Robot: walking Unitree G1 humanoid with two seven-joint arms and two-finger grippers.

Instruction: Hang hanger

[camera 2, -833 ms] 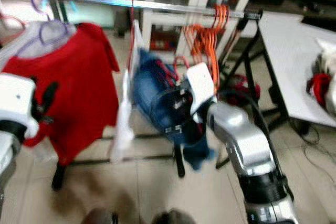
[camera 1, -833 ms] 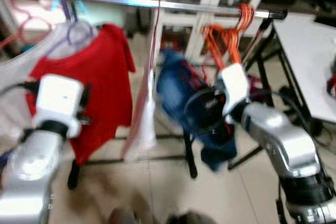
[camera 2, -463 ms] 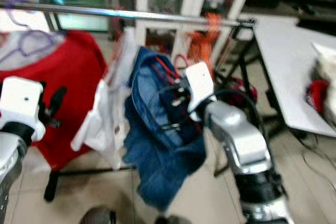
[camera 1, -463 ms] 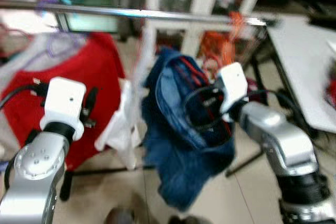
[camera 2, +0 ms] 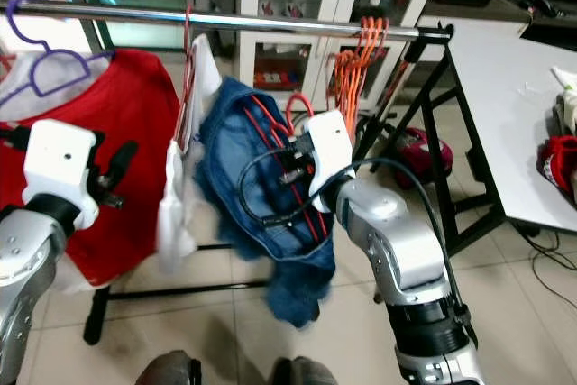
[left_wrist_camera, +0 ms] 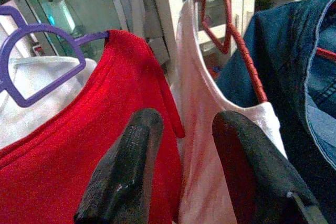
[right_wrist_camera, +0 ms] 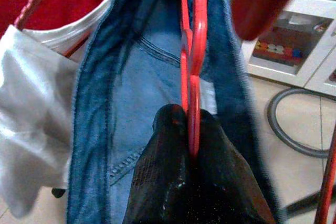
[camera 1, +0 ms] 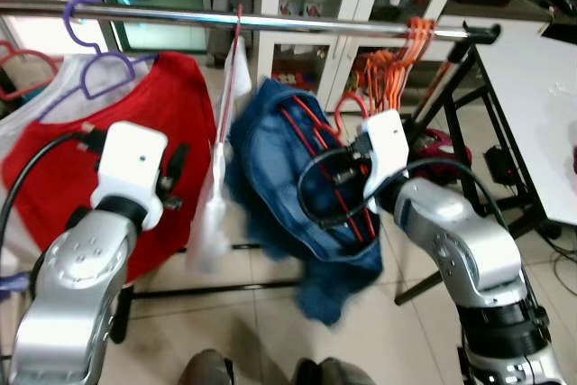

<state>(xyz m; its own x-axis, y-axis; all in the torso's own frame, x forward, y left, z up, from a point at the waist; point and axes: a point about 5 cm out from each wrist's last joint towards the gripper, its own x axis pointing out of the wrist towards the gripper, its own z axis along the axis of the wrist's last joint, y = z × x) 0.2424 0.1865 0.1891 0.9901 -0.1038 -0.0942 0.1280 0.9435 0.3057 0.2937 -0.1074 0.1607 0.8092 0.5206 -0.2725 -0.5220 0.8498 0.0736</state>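
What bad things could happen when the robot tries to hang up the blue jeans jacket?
The right gripper pinches only the thin red hanger, and the denim garment hangs heavy and loose, so it might twist or slide off.

The hanger's hook sits below the rail, squeezed between the white garment and the bunch of orange hangers. It could snag either one on the way up.

The left gripper, open beside the red shirt, might bump the clothes.

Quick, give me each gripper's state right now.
Left gripper: open, holding nothing, in front of the red shirt.
Right gripper: shut on the red hanger that carries the denim garment.
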